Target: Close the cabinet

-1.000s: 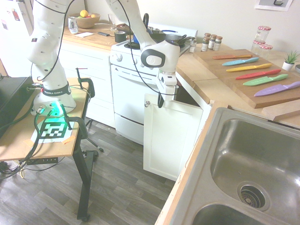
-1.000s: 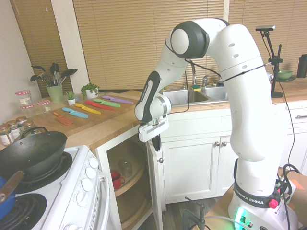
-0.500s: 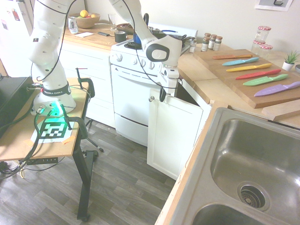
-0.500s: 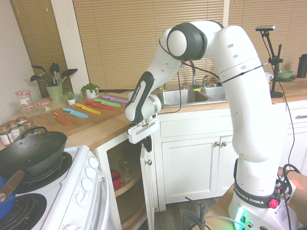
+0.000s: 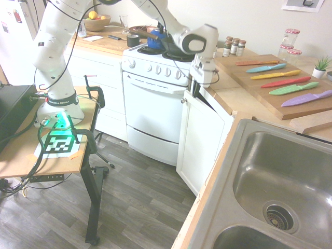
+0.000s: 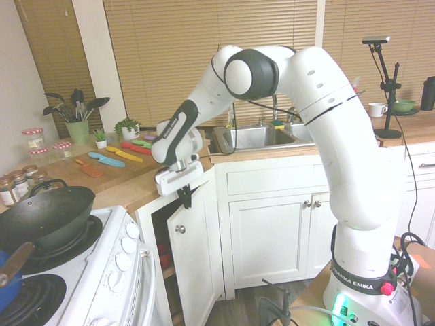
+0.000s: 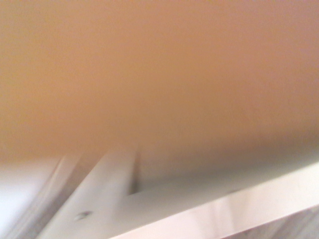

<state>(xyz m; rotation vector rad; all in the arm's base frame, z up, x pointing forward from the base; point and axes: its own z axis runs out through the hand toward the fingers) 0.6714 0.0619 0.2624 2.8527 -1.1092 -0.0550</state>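
1 cabinet door (image 6: 195,255) (white, silver-knobbed (image 6: 180,229)), partly open, gripper (image 6: 185,197) shut

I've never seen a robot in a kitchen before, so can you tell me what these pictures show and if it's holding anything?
The big white thing is a robot arm. Its gripper, a bit like a hand, is at the top of an open cabinet door near the round knob. The gripper is shut and seems to hold nothing. Its job is closing that cabinet, perhaps by pushing the door.

Two pictures come from cameras looking from opposite sides. The third comes from a camera on the robot's wrist, so it's close and blurry.

On the wooden counter, a cutting board holds colorful knives. Nearby are jars with red-and-white lids. A dark pan sits on the stove.
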